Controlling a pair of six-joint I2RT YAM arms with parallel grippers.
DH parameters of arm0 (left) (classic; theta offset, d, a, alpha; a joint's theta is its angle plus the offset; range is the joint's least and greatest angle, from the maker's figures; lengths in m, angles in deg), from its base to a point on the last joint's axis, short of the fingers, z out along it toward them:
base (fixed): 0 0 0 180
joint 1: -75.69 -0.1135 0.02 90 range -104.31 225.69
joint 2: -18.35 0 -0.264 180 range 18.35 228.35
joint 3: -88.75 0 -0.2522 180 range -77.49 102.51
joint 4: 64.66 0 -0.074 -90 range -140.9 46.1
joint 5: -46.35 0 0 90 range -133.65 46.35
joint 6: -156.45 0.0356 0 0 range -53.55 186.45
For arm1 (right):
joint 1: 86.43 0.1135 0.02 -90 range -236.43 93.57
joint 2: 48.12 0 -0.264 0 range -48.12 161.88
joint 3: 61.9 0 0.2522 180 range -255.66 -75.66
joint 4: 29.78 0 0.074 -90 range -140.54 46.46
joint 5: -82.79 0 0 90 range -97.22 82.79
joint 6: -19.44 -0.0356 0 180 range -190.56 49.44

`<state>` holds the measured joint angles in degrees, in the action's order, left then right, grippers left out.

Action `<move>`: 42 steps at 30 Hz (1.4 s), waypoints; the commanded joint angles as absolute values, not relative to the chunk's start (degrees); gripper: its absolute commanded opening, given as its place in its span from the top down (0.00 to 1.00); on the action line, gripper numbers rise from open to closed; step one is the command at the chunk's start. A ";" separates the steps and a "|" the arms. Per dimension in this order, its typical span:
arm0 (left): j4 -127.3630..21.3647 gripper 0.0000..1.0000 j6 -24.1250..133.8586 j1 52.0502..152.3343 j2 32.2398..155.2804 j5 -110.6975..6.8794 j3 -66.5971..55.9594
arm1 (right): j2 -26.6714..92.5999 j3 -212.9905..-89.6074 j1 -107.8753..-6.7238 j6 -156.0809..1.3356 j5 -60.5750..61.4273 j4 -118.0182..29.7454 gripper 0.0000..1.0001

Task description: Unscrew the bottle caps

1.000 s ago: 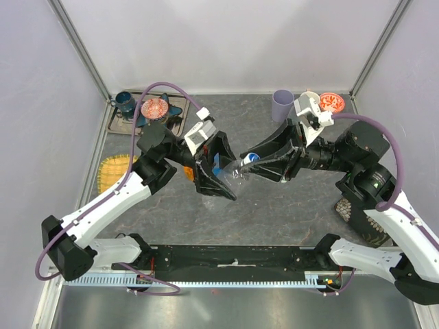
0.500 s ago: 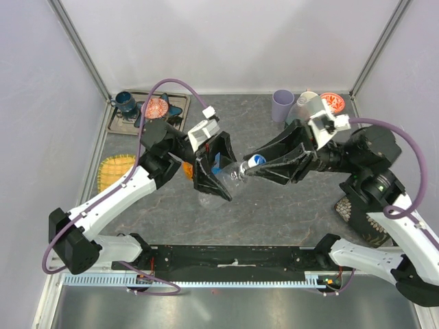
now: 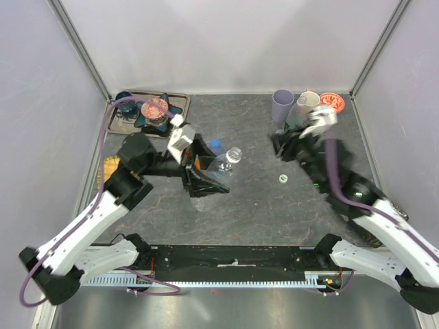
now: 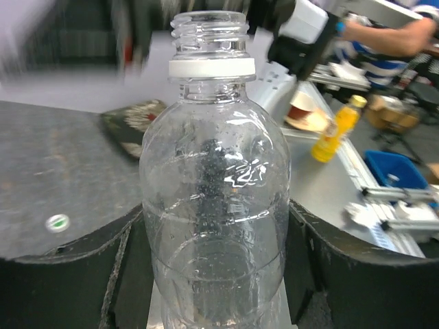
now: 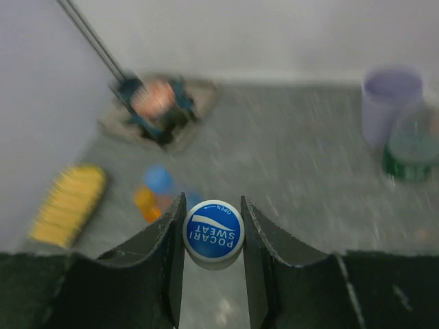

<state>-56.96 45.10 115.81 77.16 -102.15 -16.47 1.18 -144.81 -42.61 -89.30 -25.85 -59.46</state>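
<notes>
with left fingers (image 4: pixel 75 274) clamped round the uncapped clear bottle (image 4: pixel 216 205), lower the blue cap (image 5: pixel 213 233) pinched between right fingers (image 5: pixel 147 271) onto the desk (image 3: pixel 260 212) before letting go.

Both arms reach inward, the left gripper (image 3: pixel 214 170) clamped on a bottle (image 4: pixel 216 205), the right gripper (image 5: pixel 212 229) pinching a cap (image 5: pixel 213 234).

A lilac cup (image 3: pixel 282 105), a pale cup (image 3: pixel 308 101) and a red dish (image 3: pixel 332 101) stand in the far right corner, and a tray (image 3: pixel 180 101) with a teal cup (image 3: pixel 124 102) sits far left.
</notes>
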 commanded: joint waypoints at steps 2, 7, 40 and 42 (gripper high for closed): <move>-49.06 0.68 53.96 115.60 64.87 -84.09 -20.96 | 8.03 -127.98 -42.48 -99.54 -32.27 -63.86 1.00; -45.80 0.66 55.72 115.60 60.37 -79.69 -22.55 | 17.52 -118.56 -42.48 -103.07 -29.72 -56.91 1.00; -46.41 0.62 55.64 115.60 56.06 -74.41 -30.20 | 48.39 -121.19 -48.72 -104.40 -26.99 -46.97 0.68; -46.41 0.62 55.72 115.60 55.88 -74.41 -30.29 | 48.30 -120.84 -48.72 -104.48 -26.81 -46.97 0.62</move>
<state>-44.96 53.78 115.79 56.55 -75.20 -30.09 46.58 -121.62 -48.56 -103.66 -29.37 -45.43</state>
